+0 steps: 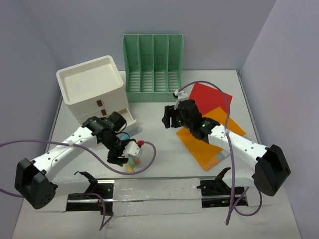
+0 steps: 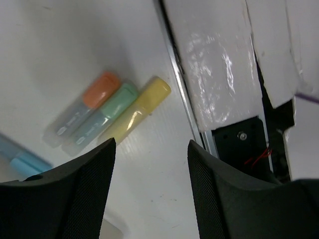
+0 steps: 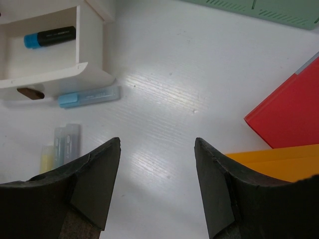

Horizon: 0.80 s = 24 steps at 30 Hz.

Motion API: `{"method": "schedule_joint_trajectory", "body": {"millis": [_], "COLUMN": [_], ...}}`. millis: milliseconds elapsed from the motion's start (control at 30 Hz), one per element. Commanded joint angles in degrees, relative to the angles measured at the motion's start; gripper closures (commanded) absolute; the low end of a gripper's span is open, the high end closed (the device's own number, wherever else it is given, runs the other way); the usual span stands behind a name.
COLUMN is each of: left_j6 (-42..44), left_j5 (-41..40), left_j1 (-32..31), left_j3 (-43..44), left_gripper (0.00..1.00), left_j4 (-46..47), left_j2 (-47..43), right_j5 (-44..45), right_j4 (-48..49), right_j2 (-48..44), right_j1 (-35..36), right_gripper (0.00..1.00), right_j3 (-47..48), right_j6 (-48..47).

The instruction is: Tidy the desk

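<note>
The white desk (image 1: 159,149) carries loose highlighters and folders. Three highlighters lie side by side in the left wrist view: orange-capped (image 2: 89,107), green-capped (image 2: 107,117) and yellow (image 2: 137,112). My left gripper (image 2: 152,144) hangs well above the desk beside them, open, nothing between its fingers. A light blue highlighter (image 3: 89,96) lies in front of the open bottom drawer (image 3: 45,59), which holds a blue-capped black highlighter (image 3: 50,36). My right gripper (image 3: 157,142) hovers open over bare desk, between the drawer and the folders, holding nothing.
A white three-drawer box (image 1: 92,87) stands at the back left and a green slotted file holder (image 1: 153,67) at the back middle. A red folder (image 1: 207,97) and orange folders (image 1: 204,149) lie under the right arm. A taped metal rail (image 1: 149,191) runs along the near edge.
</note>
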Motion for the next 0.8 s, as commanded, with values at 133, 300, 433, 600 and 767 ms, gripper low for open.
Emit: {"method": "schedule_joint_trajectory", "body": {"millis": [133,300,433,600,767], "left_j6": [5.46,1.85,0.89,1.87,1.88], "left_j5": [-11.92,-17.08,-17.35,-20.90,-20.04], "left_j1": [-6.69,-7.96,-8.63,-11.19,-11.65], "left_j3": [-8.07,-9.18,-9.22,-13.66,-14.31], "left_gripper": [0.42,0.39,0.35,0.40,0.42], "left_j4": [9.40,18.25,20.95,22.49,22.28], "left_j2": [3.73,6.56,7.94,9.91,9.84], "right_j5": [0.71,0.96,1.68,2.68,2.63], "right_j4": [1.56,1.57,1.56,1.20,1.40], "right_j2": [-0.91,-0.98,-1.11,-1.40,-1.44], "right_j1": [0.31,0.29,0.29,0.37,0.29], "right_gripper": [0.32,0.32,0.33,0.33,0.33], "right_j3": [-0.67,-1.59,-2.22,-2.37,-2.71], "right_j6": [2.21,2.47,2.38,1.95,2.01]}}
